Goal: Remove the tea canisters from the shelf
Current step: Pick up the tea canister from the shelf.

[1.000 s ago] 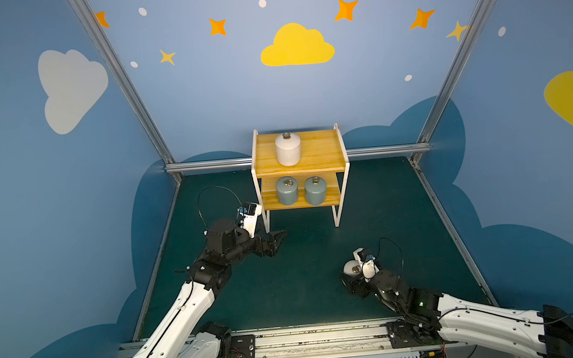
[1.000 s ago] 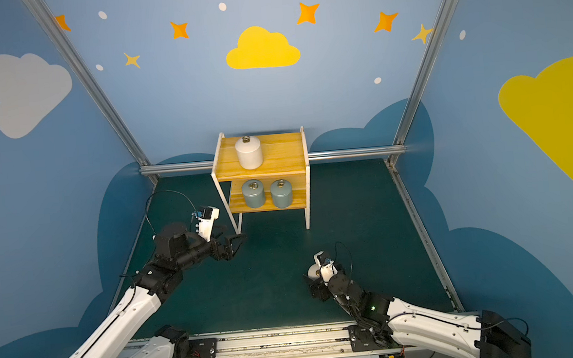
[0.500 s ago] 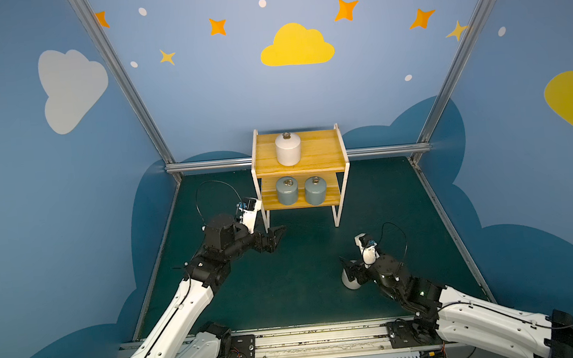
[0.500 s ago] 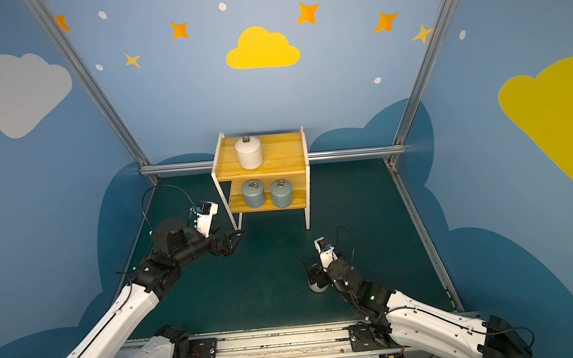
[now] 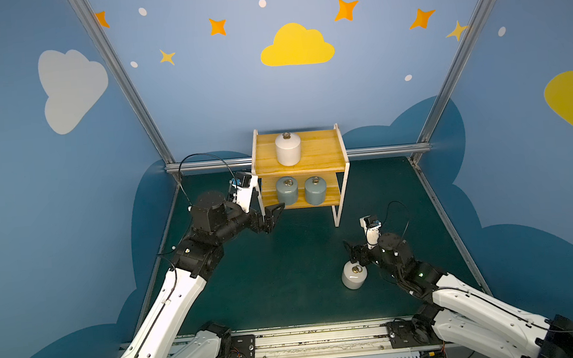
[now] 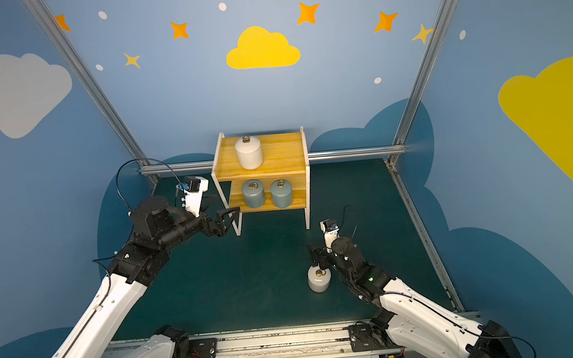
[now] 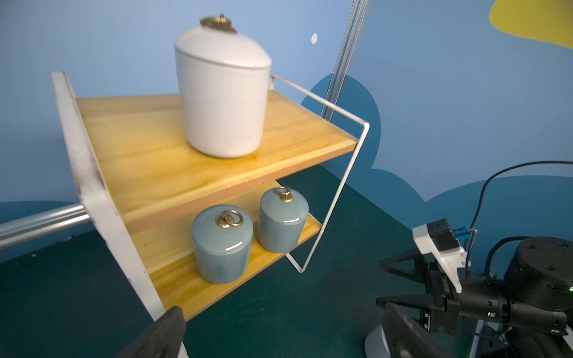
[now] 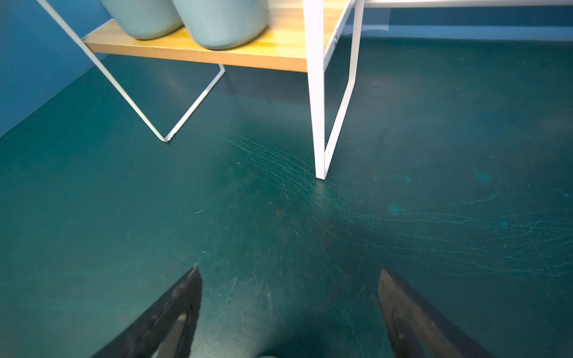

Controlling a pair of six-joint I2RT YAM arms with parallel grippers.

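- Shelf [image 5: 318, 150]: yellow boards, white frame, upright at the back.
- White canister [image 5: 288, 149]: upright on the top board.
- Grey-blue canisters [image 5: 287, 191], [image 5: 315, 190]: side by side, upright on the lower board.
- Second white canister [image 5: 354, 276]: upright on the floor [image 5: 285, 258], well apart from the shelf.

A blue painted booth with a night-sky pattern

The walls [image 5: 199, 88] are light blue, with a yellow cloud [image 5: 296, 46], a pale grey cloud [image 5: 71, 87], orange stars [image 5: 218, 26] and darker blue cloud shapes [image 5: 443, 130] low down. Aluminium posts [image 5: 120, 81] mark the corners. The dark teal bench [image 5: 286, 275] shows fine scratches [image 8: 279, 161] in the right wrist view.
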